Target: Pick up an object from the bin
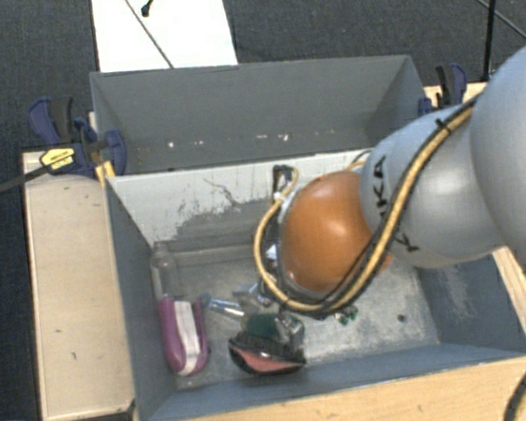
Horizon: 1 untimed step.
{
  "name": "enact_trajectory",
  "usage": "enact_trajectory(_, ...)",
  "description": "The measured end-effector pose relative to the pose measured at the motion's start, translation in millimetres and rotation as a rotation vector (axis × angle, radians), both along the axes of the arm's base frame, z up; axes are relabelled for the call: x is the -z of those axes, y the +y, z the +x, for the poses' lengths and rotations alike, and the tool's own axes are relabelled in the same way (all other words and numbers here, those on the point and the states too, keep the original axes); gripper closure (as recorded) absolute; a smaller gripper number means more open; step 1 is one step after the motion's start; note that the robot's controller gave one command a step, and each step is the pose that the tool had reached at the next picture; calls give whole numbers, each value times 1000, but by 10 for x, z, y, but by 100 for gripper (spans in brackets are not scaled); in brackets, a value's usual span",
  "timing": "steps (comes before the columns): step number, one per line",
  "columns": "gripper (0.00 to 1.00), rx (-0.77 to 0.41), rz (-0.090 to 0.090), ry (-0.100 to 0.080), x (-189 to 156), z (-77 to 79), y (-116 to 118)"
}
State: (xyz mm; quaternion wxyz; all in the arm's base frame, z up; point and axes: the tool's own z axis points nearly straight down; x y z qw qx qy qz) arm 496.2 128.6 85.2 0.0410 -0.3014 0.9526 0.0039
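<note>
Dark carpet surrounded the grey metal bin (147,265), whose scuffed floor took up the middle of the frame. Four loose things could be counted on that floor, plus a few tiny green specks (349,315) right of centre. One purple and white oblong object (183,335) lay at the lower left along the wall. One clear tube-like piece (162,263) stood just above it. One dark green piece (261,328) and one pink and dark rounded thing (265,356) lay at the lower centre, touching each other. The arm (486,179) came in from the right edge, its thick grey link sloping down toward the middle. It ended in a round orange cover (327,231) with black and yellow cables (282,292) looped around it. The gripper (273,313) pointed down to the lower left from under that cover, right over the dark green piece and just above the pink and dark rounded thing. Whether the gripper was apart or together could not be told, as the cover and cables hid much of it. The rounded thing looked like a shallow dark shell with a pink rim, lying near the bin's front wall.
</note>
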Motion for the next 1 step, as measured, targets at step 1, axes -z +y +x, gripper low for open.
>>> enact_trajectory(1,100,38,-27,65,-1620,93,38)
